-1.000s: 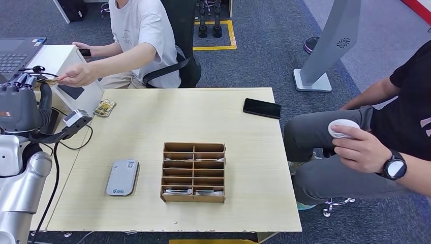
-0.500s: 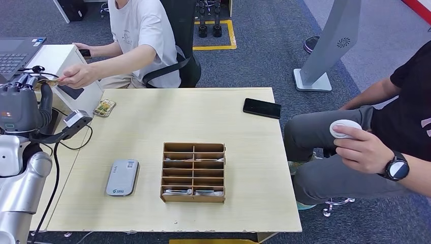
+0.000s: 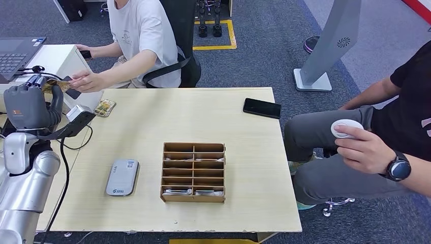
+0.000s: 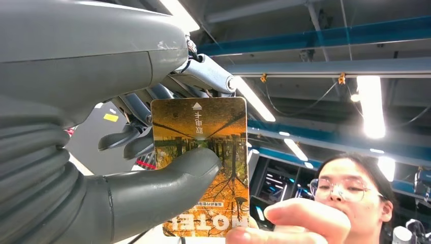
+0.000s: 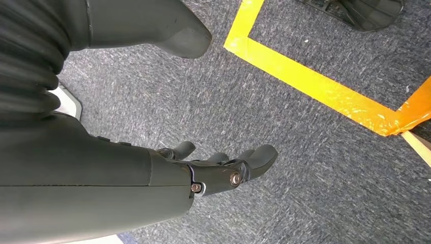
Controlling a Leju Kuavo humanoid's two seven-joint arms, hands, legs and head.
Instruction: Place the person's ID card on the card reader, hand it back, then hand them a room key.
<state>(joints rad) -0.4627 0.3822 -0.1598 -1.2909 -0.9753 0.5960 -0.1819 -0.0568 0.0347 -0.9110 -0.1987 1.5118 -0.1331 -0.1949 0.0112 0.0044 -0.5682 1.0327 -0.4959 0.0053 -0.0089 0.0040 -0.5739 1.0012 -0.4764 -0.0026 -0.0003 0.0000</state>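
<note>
My left hand [image 3: 30, 104] is raised at the table's far left and pinches an orange card [image 3: 55, 85] between thumb and fingers. In the left wrist view the card [image 4: 203, 152] bears a tree picture and the word HOTEL, with my thumb [image 4: 167, 178] across its face. The seated person's hand [image 3: 86, 81] reaches to the card's free end, and their fingertips [image 4: 295, 223] touch that edge. The grey card reader [image 3: 122, 177] lies flat on the table near its left front. My right hand [image 5: 223, 168] hangs over the carpet, holding nothing, fingers loosely bent.
A wooden slotted box [image 3: 193, 172] with cards in it stands mid-table. A black phone [image 3: 262, 108] lies at the far right edge, a small card [image 3: 104, 107] at the far left. A white cabinet [image 3: 61, 61] and laptop [image 3: 18, 51] stand left. A second person [image 3: 386, 147] sits right.
My left hand has shifted a little right and toward the table with the card. The seated person's hand has followed, dropping lower and staying at the card's end.
</note>
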